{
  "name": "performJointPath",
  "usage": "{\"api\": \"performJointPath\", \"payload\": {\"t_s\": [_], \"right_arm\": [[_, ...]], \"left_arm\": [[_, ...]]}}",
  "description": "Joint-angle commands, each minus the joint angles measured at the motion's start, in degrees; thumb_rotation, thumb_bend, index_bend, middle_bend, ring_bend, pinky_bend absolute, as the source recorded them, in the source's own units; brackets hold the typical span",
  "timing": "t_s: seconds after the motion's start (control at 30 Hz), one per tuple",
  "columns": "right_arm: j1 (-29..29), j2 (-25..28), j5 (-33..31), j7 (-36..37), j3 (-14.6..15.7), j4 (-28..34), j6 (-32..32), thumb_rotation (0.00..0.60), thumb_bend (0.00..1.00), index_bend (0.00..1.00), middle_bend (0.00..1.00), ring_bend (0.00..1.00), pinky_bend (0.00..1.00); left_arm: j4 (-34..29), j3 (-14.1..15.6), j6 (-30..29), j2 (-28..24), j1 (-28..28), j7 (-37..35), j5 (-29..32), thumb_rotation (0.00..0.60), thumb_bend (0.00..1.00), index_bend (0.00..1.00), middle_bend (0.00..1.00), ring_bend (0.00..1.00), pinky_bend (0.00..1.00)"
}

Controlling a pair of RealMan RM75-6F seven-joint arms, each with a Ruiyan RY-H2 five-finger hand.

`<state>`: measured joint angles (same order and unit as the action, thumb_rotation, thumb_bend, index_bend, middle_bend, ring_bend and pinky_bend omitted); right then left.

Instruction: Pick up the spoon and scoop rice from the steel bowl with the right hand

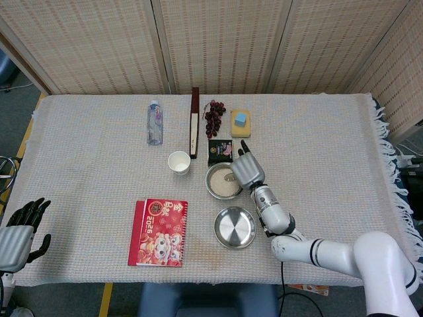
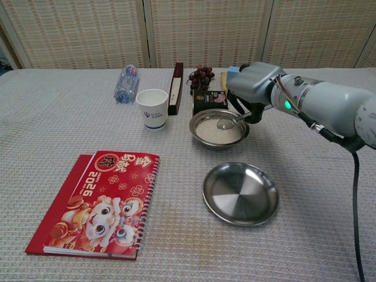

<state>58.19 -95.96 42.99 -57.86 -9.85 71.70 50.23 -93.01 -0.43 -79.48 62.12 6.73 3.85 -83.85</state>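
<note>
A steel bowl (image 2: 202,138) (image 1: 213,189) of white rice stands mid-table. My right hand (image 2: 254,85) (image 1: 246,170) hovers at the bowl's right rim and grips a metal spoon (image 2: 229,121). The spoon's bowl lies over the rice, close to its surface; whether it touches cannot be told. In the head view the spoon (image 1: 230,177) is barely visible beside the hand. My left hand (image 1: 18,234) rests at the table's near left corner, fingers apart and holding nothing; the chest view does not show it.
An empty steel plate (image 2: 240,194) lies in front of the rice bowl. A red notebook (image 2: 94,202) lies at front left. Behind the bowl are a white paper cup (image 2: 152,108), a dark box (image 2: 209,100), grapes (image 2: 200,77), a sponge (image 2: 233,83), a water bottle (image 2: 126,84) and a dark strip lying flat.
</note>
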Motion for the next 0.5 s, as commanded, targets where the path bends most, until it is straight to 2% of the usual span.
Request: {"api": "performJointPath", "payload": {"t_s": [0.03,0.2,0.5], "right_arm": [[0.40,-0.65,-0.28,0.73,0.24,-0.53,-0.42,0.600,0.33,0.95,0.59,0.19,0.00],[0.79,-1.11,-1.64,2.99,-0.13,-0.53,-1.57,0.600,0.33,0.95,0.59,0.20,0.00],[1.14,1.07,-7.75,10.13,-2.63,2.86,-5.69,0.600,0.33,0.95,0.59,0.20,0.00]], "left_arm": [[-0.04,-0.01,0.03,-0.01,0.04,-0.04,-0.05,0.600,0.48,0.00,0.00,0.00,0.13],[0.08,-0.03,0.12,-0.01,0.07,-0.28,0.04,0.600,0.48,0.00,0.00,0.00,0.13],[0.09,0.10,-0.23,-0.10,-0.07,-0.54,-0.36,0.600,0.48,0.00,0.00,0.00,0.13]]}}
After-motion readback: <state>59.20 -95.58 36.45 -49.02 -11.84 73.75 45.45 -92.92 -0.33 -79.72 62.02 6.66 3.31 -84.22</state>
